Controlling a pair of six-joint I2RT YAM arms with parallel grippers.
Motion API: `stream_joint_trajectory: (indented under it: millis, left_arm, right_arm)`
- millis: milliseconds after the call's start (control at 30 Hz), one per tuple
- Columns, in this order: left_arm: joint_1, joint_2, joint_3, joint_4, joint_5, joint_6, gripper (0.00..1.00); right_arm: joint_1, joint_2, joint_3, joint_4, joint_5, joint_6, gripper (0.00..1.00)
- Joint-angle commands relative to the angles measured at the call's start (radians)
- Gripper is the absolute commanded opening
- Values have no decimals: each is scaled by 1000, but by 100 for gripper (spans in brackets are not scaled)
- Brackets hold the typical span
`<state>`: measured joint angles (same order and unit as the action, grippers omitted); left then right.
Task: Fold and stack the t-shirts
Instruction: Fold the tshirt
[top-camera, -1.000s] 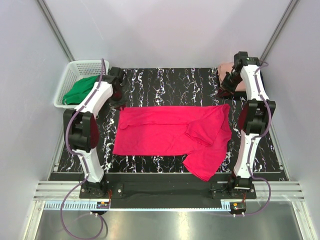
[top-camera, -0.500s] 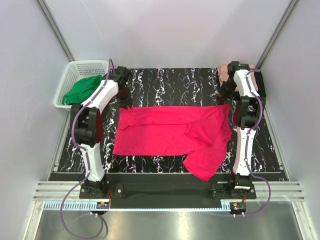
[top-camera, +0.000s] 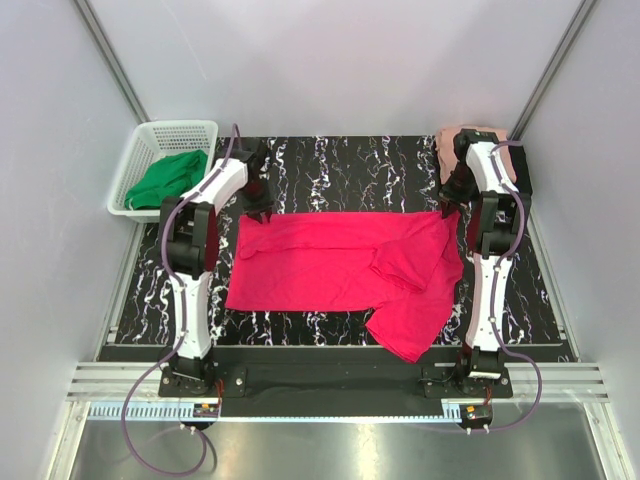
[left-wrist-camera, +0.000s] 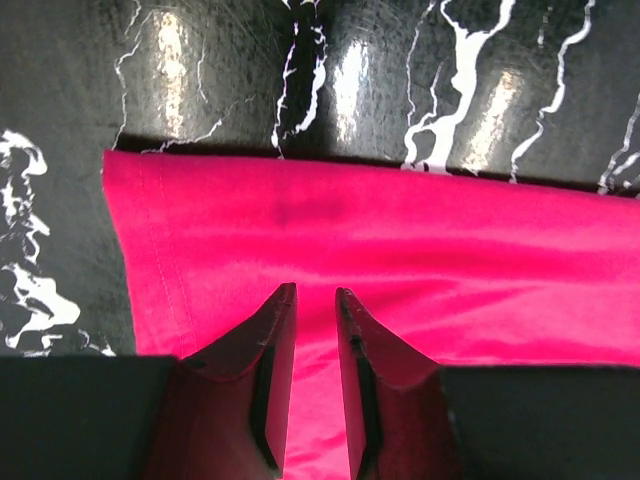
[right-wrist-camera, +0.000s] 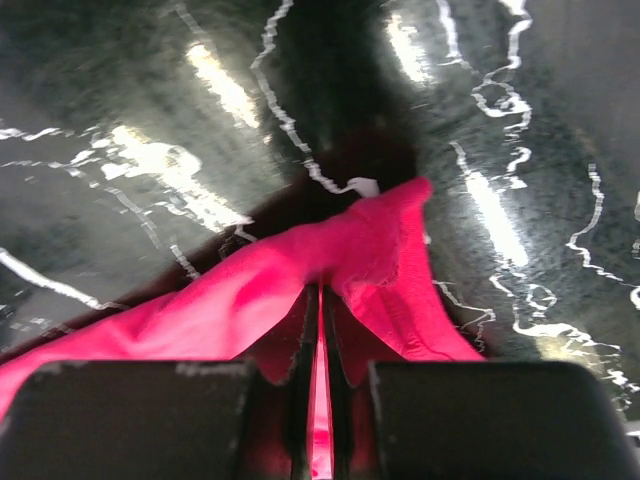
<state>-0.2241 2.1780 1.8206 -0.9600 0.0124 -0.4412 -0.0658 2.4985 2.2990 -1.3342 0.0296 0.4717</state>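
The crimson-pink t-shirt (top-camera: 340, 265) lies spread across the black marbled mat, with its right part folded over and hanging towards the near edge. My left gripper (top-camera: 262, 207) is low over the shirt's far left corner. In the left wrist view (left-wrist-camera: 312, 292) its jaws stand a narrow gap apart above the cloth (left-wrist-camera: 400, 240), with nothing pinched. My right gripper (top-camera: 446, 205) is at the far right corner. In the right wrist view (right-wrist-camera: 320, 290) it is shut on a bunched fold of the crimson cloth (right-wrist-camera: 250, 290). The pale salmon-pink t-shirt (top-camera: 452, 140) lies at the back right corner. I cannot make out the black t-shirt.
A white basket (top-camera: 150, 135) with a green cloth (top-camera: 170, 178) in it stands on the mat at the back left. Grey walls close in on both sides and behind. Bare mat (top-camera: 340, 170) shows behind the shirt.
Both arms have swung inward from the back corners and down onto the crimson shirt's far corners. The right gripper has taken hold of its corner.
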Motion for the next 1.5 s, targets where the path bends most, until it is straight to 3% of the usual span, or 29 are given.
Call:
stream_joint_trajectory:
  millis: [0, 367, 833, 933, 1133, 1333, 1433, 1467]
  left_arm:
    - [-1, 28, 55, 1, -2, 18, 28]
    - [0, 127, 100, -14, -117, -27, 27]
    - [0, 112, 88, -32, -143, -40, 26]
    - [0, 82, 83, -31, -161, -47, 27]
    - [9, -38, 80, -25, -166, -51, 31]
    - [9, -168, 17, -25, -146, -70, 32]
    - [2, -269, -90, -22, -88, -85, 32]
    - [-6, -302, -125, -19, -83, -83, 32]
  right_arm:
    - [-5, -24, 7, -81, 78, 22, 9]
    - [-5, -7, 42, -132, 101, 28, 8]
    - [-5, -16, -6, -143, 104, 10, 8]
    - [-5, -91, -12, -100, 86, -7, 10]
    - [-5, -387, -16, 42, -11, -39, 18]
    - [-5, -504, 22, 6, -170, -45, 21]
    - [-2, -658, -201, 100, -276, -32, 21]
    - [-3, -708, -375, 143, -348, -28, 22]
